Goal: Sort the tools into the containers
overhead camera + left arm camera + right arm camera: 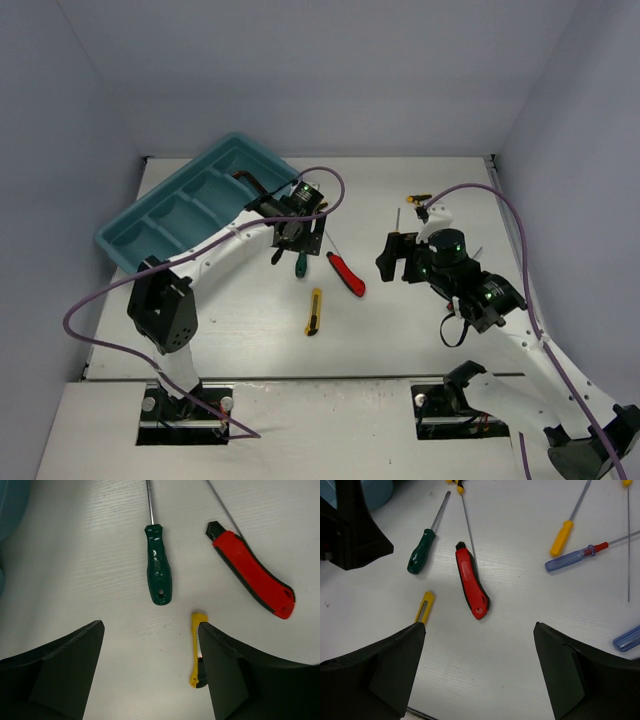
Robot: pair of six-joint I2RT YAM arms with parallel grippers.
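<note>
White wood-grain bench (380, 340), boxed in by pale grey walls (300, 70) on the left, far and right sides. Teal tray (120, 250) sits angled at the far left corner. My left hand (150, 627) has its fingers apart and holds nothing. It hovers mid-bench just off the tray's right end, over the green screwdriver (159, 570), red knife (252, 577) and yellow knife (197, 650), all lying flat. My right hand (480, 630) is also spread and empty, nearer the right edge. Orange screwdriver (562, 537) and blue screwdriver (570, 560) lie right of the red knife, well apart from the tray.
</note>
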